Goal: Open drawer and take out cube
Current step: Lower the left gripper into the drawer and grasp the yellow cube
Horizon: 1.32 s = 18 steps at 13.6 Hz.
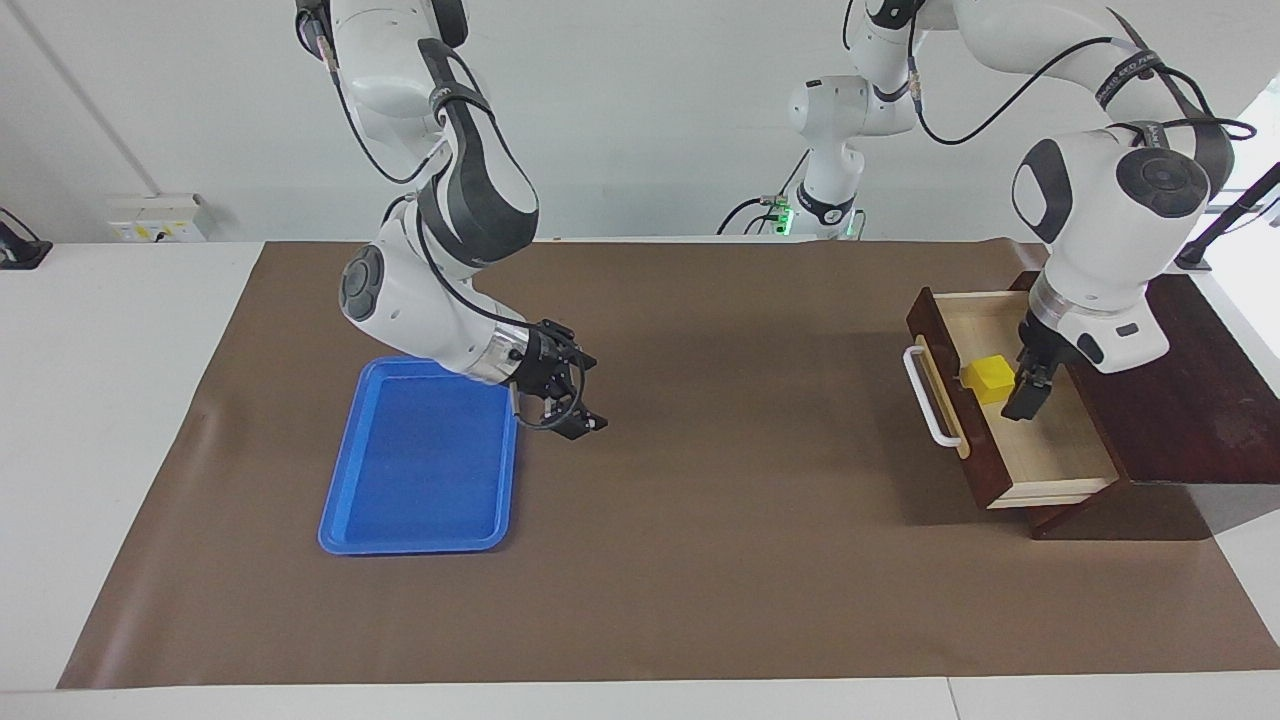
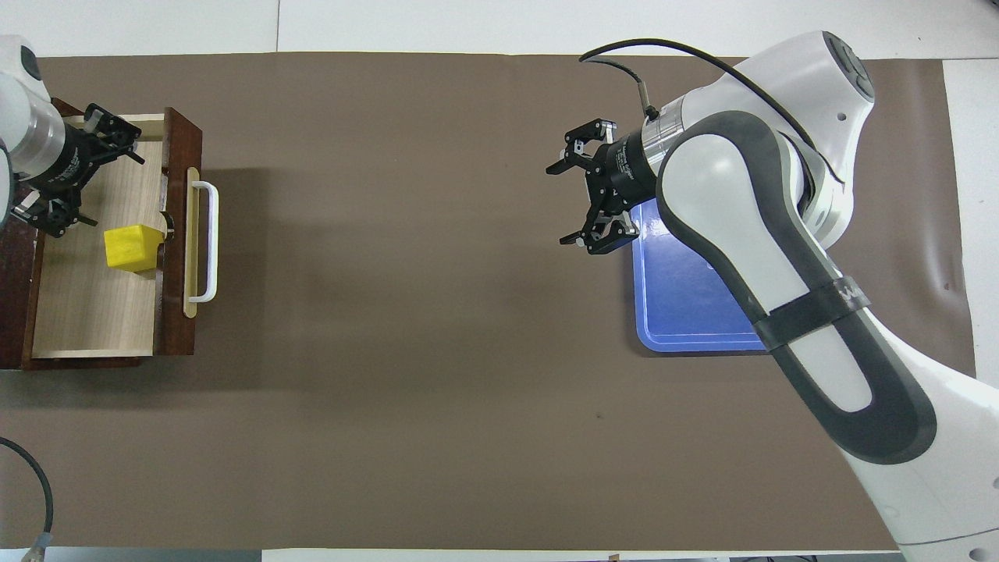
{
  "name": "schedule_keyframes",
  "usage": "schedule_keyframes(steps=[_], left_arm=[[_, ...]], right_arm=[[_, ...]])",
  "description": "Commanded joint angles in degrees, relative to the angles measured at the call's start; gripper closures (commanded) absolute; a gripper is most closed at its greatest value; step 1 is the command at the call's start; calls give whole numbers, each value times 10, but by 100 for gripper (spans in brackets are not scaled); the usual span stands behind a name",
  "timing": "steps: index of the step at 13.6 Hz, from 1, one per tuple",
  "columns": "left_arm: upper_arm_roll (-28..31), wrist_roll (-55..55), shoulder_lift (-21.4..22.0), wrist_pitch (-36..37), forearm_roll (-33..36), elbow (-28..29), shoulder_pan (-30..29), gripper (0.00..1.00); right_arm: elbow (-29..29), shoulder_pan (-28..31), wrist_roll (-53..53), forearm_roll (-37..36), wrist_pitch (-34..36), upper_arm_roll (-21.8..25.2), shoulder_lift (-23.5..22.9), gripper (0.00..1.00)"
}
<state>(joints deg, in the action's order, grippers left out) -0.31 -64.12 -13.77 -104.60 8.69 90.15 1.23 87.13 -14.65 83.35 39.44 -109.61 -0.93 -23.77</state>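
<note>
The drawer (image 1: 985,470) (image 2: 178,312) stands pulled out at the left arm's end of the table, its white bar handle (image 1: 925,400) (image 2: 204,242) facing the mat's middle. The yellow cube (image 1: 988,378) (image 2: 133,247) lies on the pale floor inside, against the front panel. My left gripper (image 1: 1025,385) (image 2: 117,193) hangs open over the drawer's interior, just beside the cube on the cabinet's side, with nothing between its fingers. My right gripper (image 1: 592,395) (image 2: 556,205) is open and empty, well above the bare mat beside the blue tray.
A flat blue tray (image 1: 410,545) (image 2: 687,343) lies empty at the right arm's end of the brown mat. The dark wooden cabinet top (image 1: 1180,380) that the drawer slides out of sits at the table's edge. The right arm's elbow covers part of the tray from above.
</note>
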Motion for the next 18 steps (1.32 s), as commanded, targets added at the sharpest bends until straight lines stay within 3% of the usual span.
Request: schedule_keyframes(steps=[1, 4, 6, 12, 18], left_arm=[[-3, -85, 24, -20, -14, 48, -26, 0], [-3, -247, 57, -82, -13, 128, -45, 0], [-3, -333, 58, -120, -14, 142, -49, 0], [-3, -374, 92, -127, -27, 210, -55, 0], [-5, -378, 101, -120, -30, 226, -41, 0]], right_arm=[[0, 8, -13, 2, 3, -1, -1, 0], [14, 14, -60, 7, 3, 1, 6, 0], [16, 20, -57, 13, -7, 1, 8, 0], [31, 23, -48, 67, -48, 1, 10, 0], [34, 14, -26, 87, -44, 1, 7, 0]])
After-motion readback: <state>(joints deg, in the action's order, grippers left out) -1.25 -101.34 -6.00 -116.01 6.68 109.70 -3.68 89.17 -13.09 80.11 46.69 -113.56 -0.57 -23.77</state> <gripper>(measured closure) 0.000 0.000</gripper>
